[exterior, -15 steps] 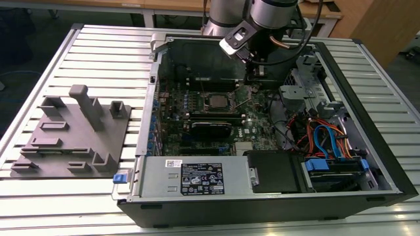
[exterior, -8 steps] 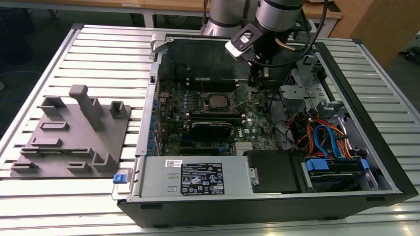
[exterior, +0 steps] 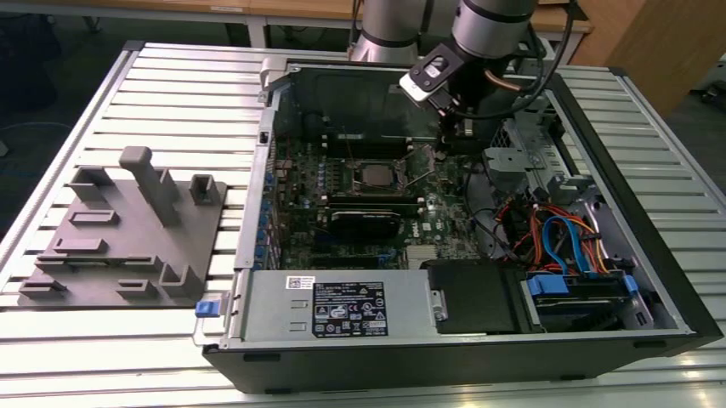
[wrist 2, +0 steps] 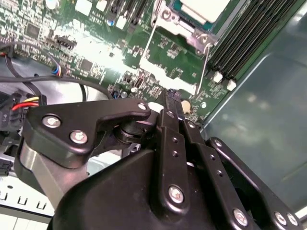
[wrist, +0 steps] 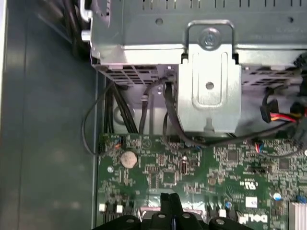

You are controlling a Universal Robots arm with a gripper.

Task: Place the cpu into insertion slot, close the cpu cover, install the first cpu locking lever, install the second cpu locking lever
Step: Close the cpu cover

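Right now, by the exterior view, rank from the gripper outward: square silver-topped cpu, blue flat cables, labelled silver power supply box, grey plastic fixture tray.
1. cpu, on the board near the gripper.
2. blue flat cables, the exterior view's right.
3. silver power supply box, low in the view.
4. grey fixture tray, outside the case.

Pale silver square cpu [wrist 2: 206, 7]: smooth matt metal top. Thin silver cpu cover [wrist 2: 192, 31] frame: bare shiny metal. Green motherboard [wrist 2: 96, 48]: glossy lacquer, glare spots. Black gripper [wrist 2: 171, 98]: matt links, bright steel screws. Dark grey case wall [wrist 2: 259, 110]: smooth satin paint. Ribbed table [exterior: 68, 93]: dull aluminium slats
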